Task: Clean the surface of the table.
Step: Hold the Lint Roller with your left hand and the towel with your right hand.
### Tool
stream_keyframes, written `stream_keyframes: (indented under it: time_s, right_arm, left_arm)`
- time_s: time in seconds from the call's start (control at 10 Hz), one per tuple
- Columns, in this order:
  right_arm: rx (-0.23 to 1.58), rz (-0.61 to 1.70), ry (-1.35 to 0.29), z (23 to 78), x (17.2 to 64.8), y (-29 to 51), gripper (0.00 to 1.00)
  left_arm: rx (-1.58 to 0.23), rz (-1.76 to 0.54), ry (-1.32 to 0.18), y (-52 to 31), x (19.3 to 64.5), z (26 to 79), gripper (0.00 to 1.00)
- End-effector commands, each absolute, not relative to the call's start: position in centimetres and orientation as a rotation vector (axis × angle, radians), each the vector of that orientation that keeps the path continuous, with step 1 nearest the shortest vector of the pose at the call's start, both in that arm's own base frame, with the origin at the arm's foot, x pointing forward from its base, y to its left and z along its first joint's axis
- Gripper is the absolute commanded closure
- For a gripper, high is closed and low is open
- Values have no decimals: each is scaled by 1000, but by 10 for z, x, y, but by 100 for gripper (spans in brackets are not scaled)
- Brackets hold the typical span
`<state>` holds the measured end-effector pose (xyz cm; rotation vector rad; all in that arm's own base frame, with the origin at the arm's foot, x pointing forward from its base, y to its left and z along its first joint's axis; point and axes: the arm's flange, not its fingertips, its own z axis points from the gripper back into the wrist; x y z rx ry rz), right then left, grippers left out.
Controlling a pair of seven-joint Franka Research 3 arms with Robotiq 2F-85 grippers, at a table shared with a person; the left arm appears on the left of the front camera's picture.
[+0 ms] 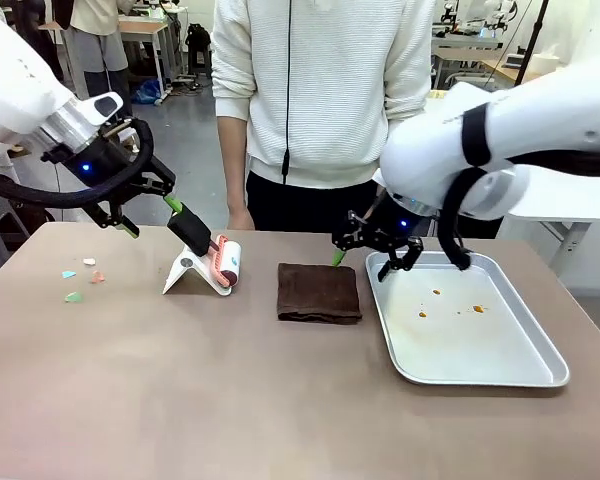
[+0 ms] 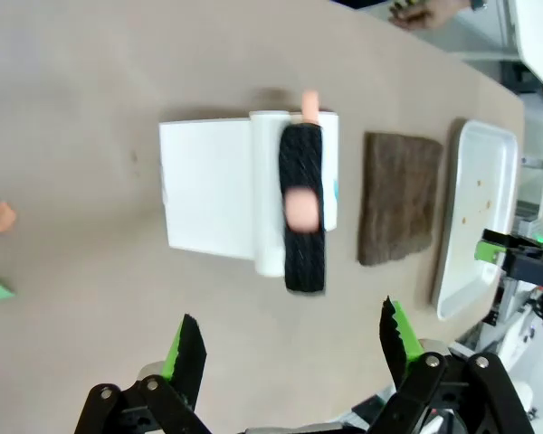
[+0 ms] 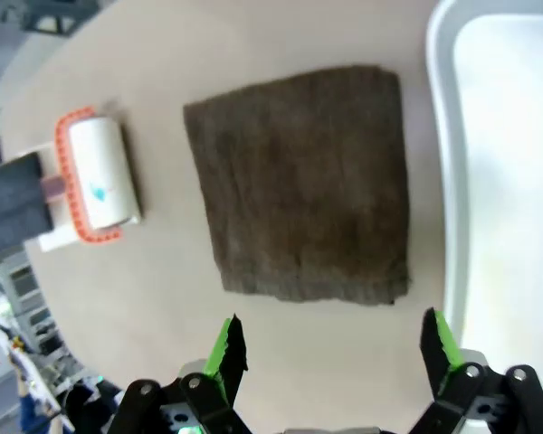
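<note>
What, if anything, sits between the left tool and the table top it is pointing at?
A lint roller propped on its white stand lies straight ahead of the open left tool, between it and the table. The coloured scraps lie off to one side on bare table top.

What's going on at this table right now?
The left gripper hangs open over the black handle of the lint roller, not gripping it. The right gripper hovers open above the folded brown cloth beside the metal tray. Coloured scraps lie on the table; a person stands at the far side.
</note>
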<state>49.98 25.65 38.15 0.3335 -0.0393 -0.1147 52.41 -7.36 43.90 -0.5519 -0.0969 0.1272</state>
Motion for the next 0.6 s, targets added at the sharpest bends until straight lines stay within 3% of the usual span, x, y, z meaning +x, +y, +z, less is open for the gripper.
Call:
stream_keyframes:
  time_s: [0.0,0.5]
  right_arm:
    - [266,-176,0,380,530,288,0]
    - [92,-218,39,340,556,317,0]
  left_arm:
    - [-577,158,-77,-74,541,438,0]
    - [-627,111,-102,-96,556,420,0]
